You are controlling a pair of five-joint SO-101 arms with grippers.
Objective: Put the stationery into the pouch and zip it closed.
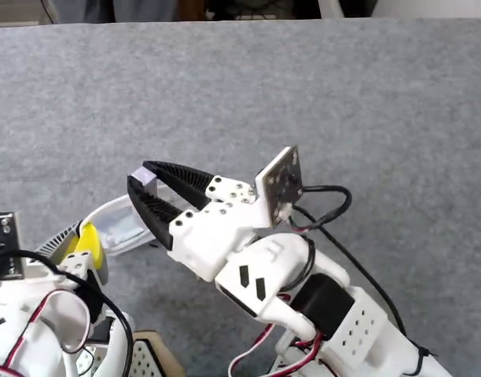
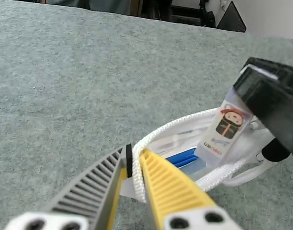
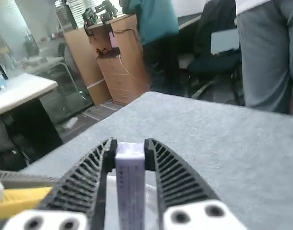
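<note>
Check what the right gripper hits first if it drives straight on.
Probably the pouch, whose rim the left gripper holds: the right gripper, shut on a white stick, points into its open mouth. Depth unclear.

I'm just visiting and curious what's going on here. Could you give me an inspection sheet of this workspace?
Surface: grey felt-like table.
Job's things: clear pouch, open, with a blue item inside; white block near its mouth.
Clutter: tan perforated board by the arm bases.
Claws: left claw shut on the pouch's rim; right claw shut on the white block.
Cables: black cable looping off the right arm; wires on the left arm.
Surroundings: wooden cabinet and chair behind.
</note>
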